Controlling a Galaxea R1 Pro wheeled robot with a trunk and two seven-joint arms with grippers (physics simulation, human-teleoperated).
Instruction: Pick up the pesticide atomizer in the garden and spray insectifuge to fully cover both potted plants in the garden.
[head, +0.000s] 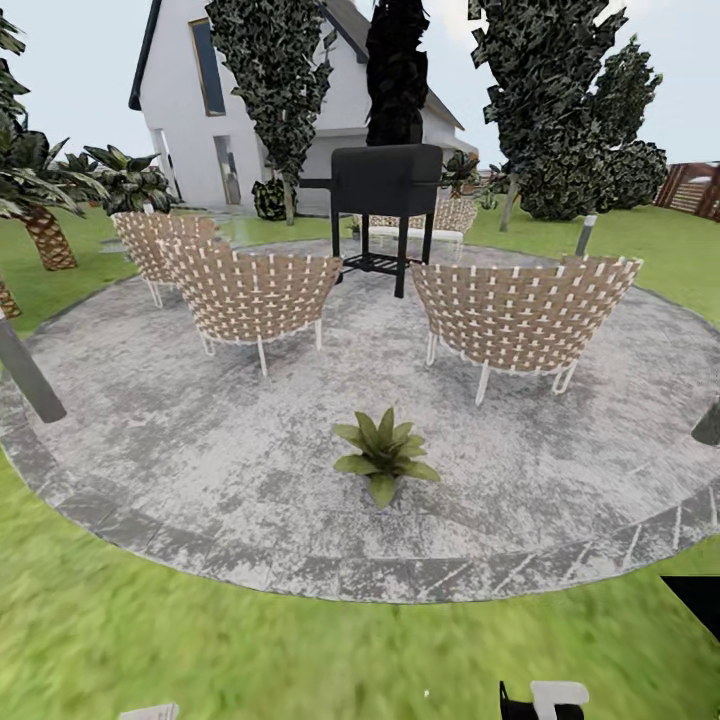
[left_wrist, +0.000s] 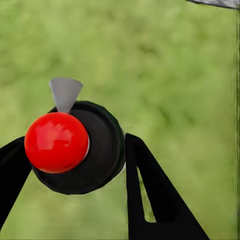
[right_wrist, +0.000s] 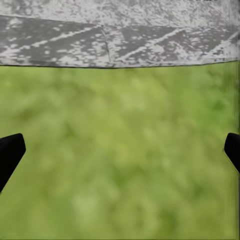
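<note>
A round, mottled grey patio (head: 200, 440) lies ahead on the green lawn (head: 200, 640), ringed with wicker chairs (head: 255, 295), a black grill (head: 385, 190) and a white house (head: 190, 100) behind them. One potted plant (head: 384, 455), a low rosette of pointed leaves, sits on the paving near its front edge; its pot is hidden under the leaves, and I can't pick out a second one from here.

The left gripper (left_wrist: 75, 165) holds the atomizer (left_wrist: 82, 147), its black fingers (left_wrist: 150, 190) pressed to either side of the dark round body, with the red cap (left_wrist: 56, 142) and a small grey nozzle (left_wrist: 65, 92) facing the camera. Beyond that hand there is nothing but blurred grass, so the plant is well ahead of it and out of spray reach, I'd say.

The right gripper (right_wrist: 120, 150) hangs spread wide and empty over grass, with the patio's paved rim (right_wrist: 120, 45) just beyond its fingertips.

To do this step well, I'd roll closer onto the paving, stop near the rosette, then bring the left hand above it and tilt the nozzle down at the leaves. Keeping the grip steady matters, since the smooth round body could twist between the fingers.
</note>
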